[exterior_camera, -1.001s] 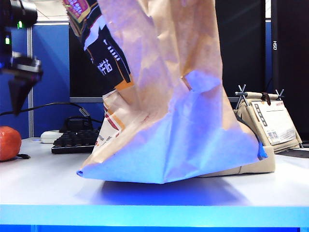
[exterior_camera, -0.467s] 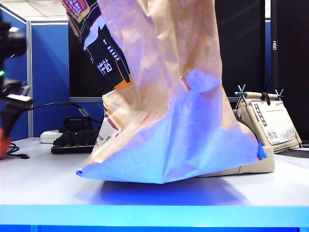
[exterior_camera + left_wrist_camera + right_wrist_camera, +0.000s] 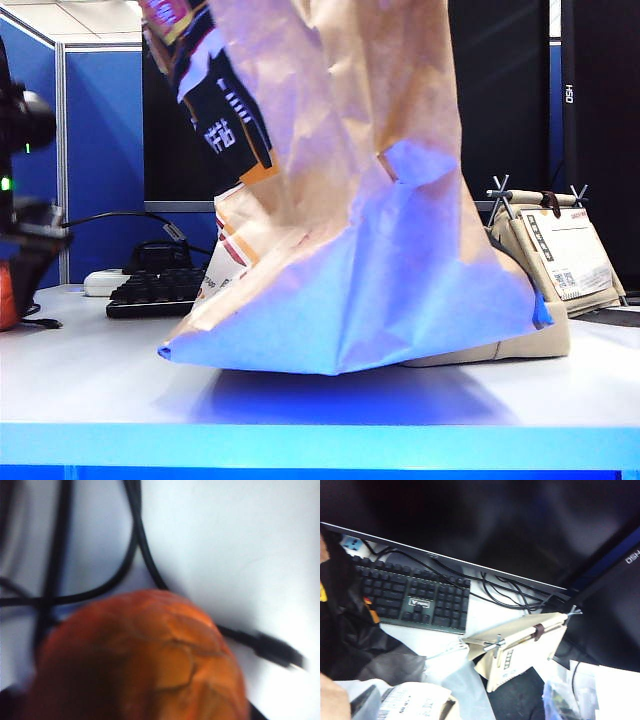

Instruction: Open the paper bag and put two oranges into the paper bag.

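Observation:
The paper bag point(image 3: 350, 200) stands crumpled mid-table, its top above the exterior view; its printed face point(image 3: 215, 100) turns left. My left gripper point(image 3: 18, 262) is low at the far left edge, open around an orange point(image 3: 7, 300) of which only a sliver shows there. In the left wrist view that reddish orange point(image 3: 150, 655) fills the near part, very close, resting on the white table. The right wrist view looks over the bag's black face point(image 3: 340, 630) and white receipt slip point(image 3: 410, 700). My right gripper is up by the bag's top; its jaws do not show.
A black keyboard point(image 3: 150, 290) lies behind the bag, also seen as the keyboard point(image 3: 410, 597). A beige calendar stand point(image 3: 555, 250) sits at right. Black cables point(image 3: 140, 545) and a plug point(image 3: 275, 650) lie beside the orange. Dark monitors stand at the back.
My left gripper has come down from above onto the orange at the left edge, now hiding most of it. The bag's upper part shifted slightly right. The right arm moved slightly.

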Robot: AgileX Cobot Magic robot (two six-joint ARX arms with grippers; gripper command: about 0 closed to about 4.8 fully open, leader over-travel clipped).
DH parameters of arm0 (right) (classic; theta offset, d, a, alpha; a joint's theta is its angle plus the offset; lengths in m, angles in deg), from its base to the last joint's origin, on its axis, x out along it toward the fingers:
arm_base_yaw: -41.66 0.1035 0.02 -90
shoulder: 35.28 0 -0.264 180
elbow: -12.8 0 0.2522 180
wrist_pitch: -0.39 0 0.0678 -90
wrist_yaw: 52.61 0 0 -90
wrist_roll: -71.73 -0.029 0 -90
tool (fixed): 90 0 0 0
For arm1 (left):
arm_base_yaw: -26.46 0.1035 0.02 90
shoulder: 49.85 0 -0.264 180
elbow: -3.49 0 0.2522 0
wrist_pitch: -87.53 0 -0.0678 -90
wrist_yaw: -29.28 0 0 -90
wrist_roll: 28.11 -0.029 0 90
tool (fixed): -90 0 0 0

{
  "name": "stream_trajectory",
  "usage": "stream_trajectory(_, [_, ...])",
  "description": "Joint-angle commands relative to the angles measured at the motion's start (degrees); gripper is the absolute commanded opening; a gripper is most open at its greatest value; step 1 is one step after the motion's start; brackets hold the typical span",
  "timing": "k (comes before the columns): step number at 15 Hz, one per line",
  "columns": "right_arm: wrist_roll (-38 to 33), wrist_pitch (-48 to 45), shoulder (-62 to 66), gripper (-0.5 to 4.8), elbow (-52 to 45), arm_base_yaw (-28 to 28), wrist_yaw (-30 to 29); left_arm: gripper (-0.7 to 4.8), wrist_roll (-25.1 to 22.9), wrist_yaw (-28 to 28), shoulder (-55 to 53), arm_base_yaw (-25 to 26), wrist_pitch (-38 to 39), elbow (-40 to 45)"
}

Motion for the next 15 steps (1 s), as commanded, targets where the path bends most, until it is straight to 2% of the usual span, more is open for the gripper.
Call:
stream_trajectory(1, [0.1, -0.9, -0.3, 4.17, 0.2, -0.2, 0.4, 4.79, -0.2, -0.2, -1.9, 0.0, -2.6, -0.1])
stream_trajectory(7, [0.1, -1.0, -0.3, 4.17, 0.2, -0.3, 0.4, 4.79, 0.0, -0.3, -2.0, 0.0, -7.8, -0.6])
stream_trajectory(8, [0.1, -1.4, -0.3, 4.17, 0.2, -0.3, 0.4, 4.22, 0.0, -0.3, -2.0, 0.0, -7.7, -0.6])
stream_trajectory(9, [0.3, -2.1, -0.3, 4.17, 0.2, -0.3, 0.4, 2.52, -0.1, -0.4, -2.0, 0.0, -7.4, -0.6])
stream_trajectory(10, [0.9, -2.4, -0.3, 4.17, 0.2, -0.3, 0.4, 1.1, -0.2, -2.4, -2.0, 0.0, -7.4, -0.6])
stream_trajectory(11, [1.0, -2.4, -0.3, 4.17, 0.2, -0.3, 0.4, 0.32, -0.2, -4.6, -2.0, 0.0, -7.4, -0.6])
stream_trajectory(12, [1.0, -2.4, -0.3, 4.17, 0.2, -0.3, 0.4, -0.05, -0.2, -7.9, -2.0, 0.0, -7.2, -0.6])
stream_trajectory(13, [1.1, -2.3, -0.3, 4.17, 0.2, -0.3, 0.4, -0.05, -0.2, -11.5, -1.9, 0.0, -6.4, -0.7])
stream_trajectory(15, [1.2, -2.3, -0.3, 4.17, 0.2, -0.3, 0.4, -0.05, -0.2, -13.0, -1.2, -0.2, -4.1, -1.0])
